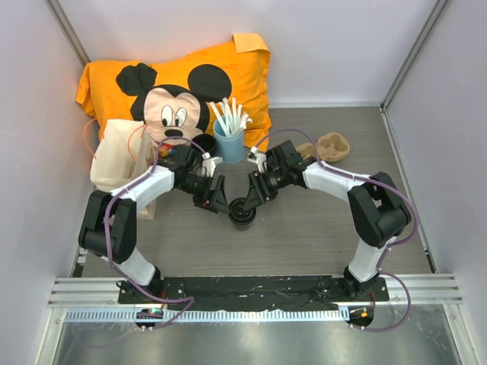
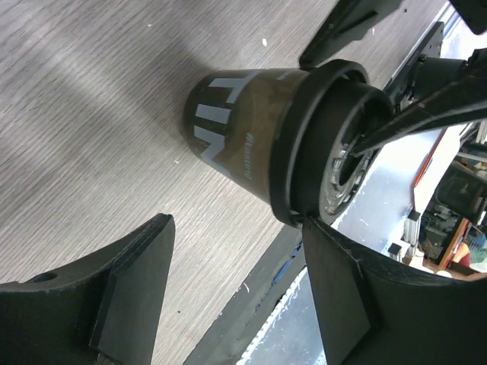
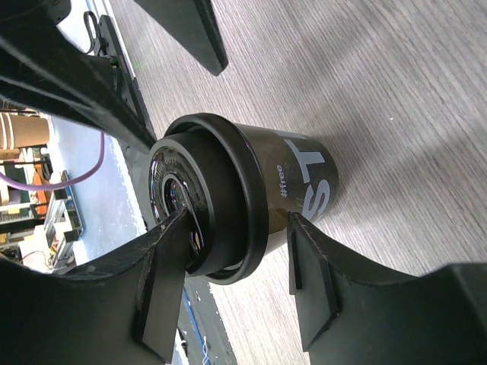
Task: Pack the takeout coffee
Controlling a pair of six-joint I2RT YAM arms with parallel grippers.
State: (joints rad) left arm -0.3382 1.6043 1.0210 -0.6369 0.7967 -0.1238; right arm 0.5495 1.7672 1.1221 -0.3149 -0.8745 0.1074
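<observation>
Table (image 1: 319, 220) – grey wood-grain top, walled in by pale panels on three sides.

Pillow (image 1: 243, 76) – orange, printed with a Mickey Mouse face; lies at the back left corner.

Cloth bag (image 1: 114, 160) – cream fabric, at the left edge, just in front of the pillow.

Left arm (image 1: 144, 186) and right arm (image 1: 335, 179) – white and black, both bent in toward the middle of the table, where their heads meet from either side.

Cup carrier (image 1: 332, 146) – brown moulded pulp, back right, behind the right arm.

Blue cup (image 1: 228, 144) – upright in front of the pillow, holding a bunch of white sticks (image 1: 228, 114).

Takeout coffee (image 1: 242, 213) – upright on the bare table at the centre, between the two grippers. It has a dark translucent body with white lettering and a round black lid (image 3: 228, 190).

Left gripper (image 2: 236, 228) – jaws wide with nothing between them. The cup stands just beyond the tips, and one finger (image 2: 335, 281) sits close to the lid rim.

Right gripper (image 3: 237, 224) – jaws partly apart and straddling the lid rim. One fingertip (image 3: 179, 236) lies on the lid's sunken top, and the other sits against the cup wall just under the rim. They are not yet clamped on it.
</observation>
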